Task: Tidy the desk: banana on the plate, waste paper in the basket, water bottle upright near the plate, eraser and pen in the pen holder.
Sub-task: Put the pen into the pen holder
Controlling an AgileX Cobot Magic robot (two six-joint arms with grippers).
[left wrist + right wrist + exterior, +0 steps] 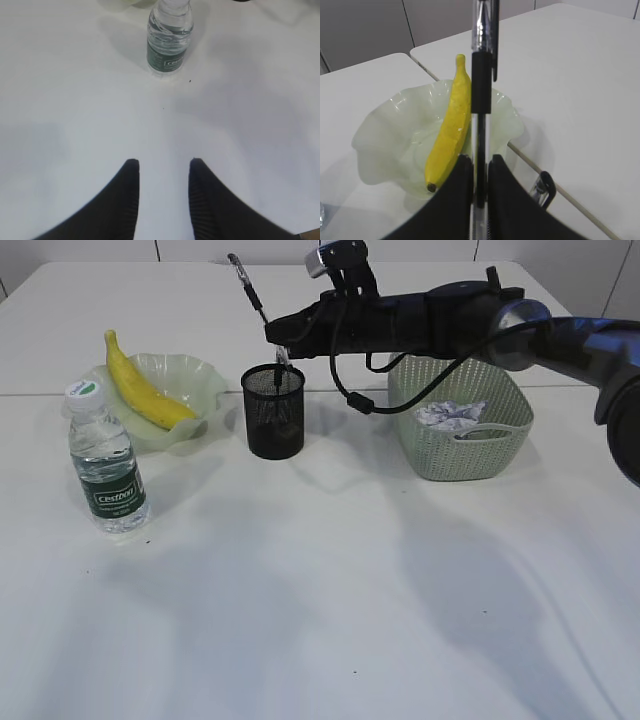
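Observation:
A black pen (248, 285) stands tilted over the black mesh pen holder (273, 410), its lower end at the holder's mouth. My right gripper (280, 340) is shut on it. In the right wrist view the pen (481, 85) is pinched between the jaws of this gripper (480, 162). The yellow banana (140, 385) lies on the pale green plate (195, 375). In front of the plate the water bottle (105, 460) stands upright. Crumpled waste paper (450, 415) rests in the green basket (460, 440). My left gripper (164, 162) hangs open over bare table, short of the bottle (169, 40). The eraser is hidden.
The right arm stretches across the table from the right, above the basket. A second pen's clipped end (542, 187) shows at the lower right of the right wrist view. A seam between two tables (50, 393) runs behind the plate.

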